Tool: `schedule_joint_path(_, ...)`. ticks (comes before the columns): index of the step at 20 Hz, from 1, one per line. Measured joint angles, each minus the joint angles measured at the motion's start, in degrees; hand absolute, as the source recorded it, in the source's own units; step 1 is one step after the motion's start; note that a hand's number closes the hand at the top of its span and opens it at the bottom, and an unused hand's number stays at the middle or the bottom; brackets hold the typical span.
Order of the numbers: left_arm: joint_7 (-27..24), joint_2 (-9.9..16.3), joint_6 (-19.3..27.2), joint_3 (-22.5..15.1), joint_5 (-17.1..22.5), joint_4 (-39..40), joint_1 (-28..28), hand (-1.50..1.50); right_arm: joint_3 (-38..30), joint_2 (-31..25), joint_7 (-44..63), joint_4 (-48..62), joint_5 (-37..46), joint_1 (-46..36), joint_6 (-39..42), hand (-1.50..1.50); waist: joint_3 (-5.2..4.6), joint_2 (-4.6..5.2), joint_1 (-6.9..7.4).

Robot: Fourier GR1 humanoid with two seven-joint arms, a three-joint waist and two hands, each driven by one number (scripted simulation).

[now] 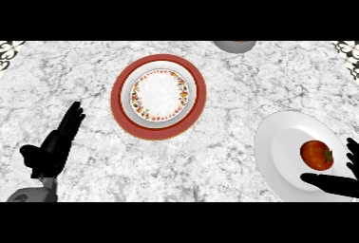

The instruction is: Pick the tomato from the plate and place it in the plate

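Note:
A red tomato (316,154) lies on a plain white plate (280,147) at the right of the counter. My right hand (335,184) reaches in from the lower right edge, its thumb below the tomato and its fingers (353,151) just right of it; the hand is open and stands apart from the fruit. A red-rimmed plate (158,96) with a floral band sits at the counter's middle, nothing on it. My left hand (54,146) rests open at the lower left, fingers straight and pointing up.
A grey bowl-like object (235,45) is cut off by the top edge. Dark ornate patterns mark the top corners (10,50). The marble counter (210,166) spreads between the two plates.

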Motion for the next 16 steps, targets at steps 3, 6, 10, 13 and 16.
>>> schedule_joint_path(3, 1.27, -0.21, -0.46, 0.57, -0.40, -2.11, 0.96, 0.00, -0.27, 1.41, 0.80, 2.09, 2.27, -1.46, 1.61, -1.50, -0.02, -0.02, 0.05)
schedule_joint_path(6, 1.38, -0.90, -1.12, 1.31, -0.82, -1.75, 0.55, 0.00, -0.71, 3.64, -0.44, 5.35, 4.52, -2.11, 2.89, -1.50, -0.02, -0.02, 0.01)
schedule_joint_path(10, 0.57, -1.05, -2.04, 2.06, -1.59, -0.63, 0.15, 0.00, -1.42, 5.36, -1.44, 10.45, 6.26, -5.92, 4.64, 1.50, -0.83, -0.44, -0.14)
schedule_joint_path(13, 0.01, -1.85, -1.73, 2.13, -2.25, 0.60, -0.66, 0.00, -1.42, 6.58, -4.00, 11.49, 6.63, -6.56, 5.70, 1.50, -0.94, -0.46, -0.30)
schedule_joint_path(16, 0.70, -3.28, -0.52, 1.24, -3.45, 0.32, -0.84, 0.00, -2.08, 7.13, -8.18, 13.39, 7.33, -6.58, 6.50, 1.50, -1.31, -0.68, -0.41)
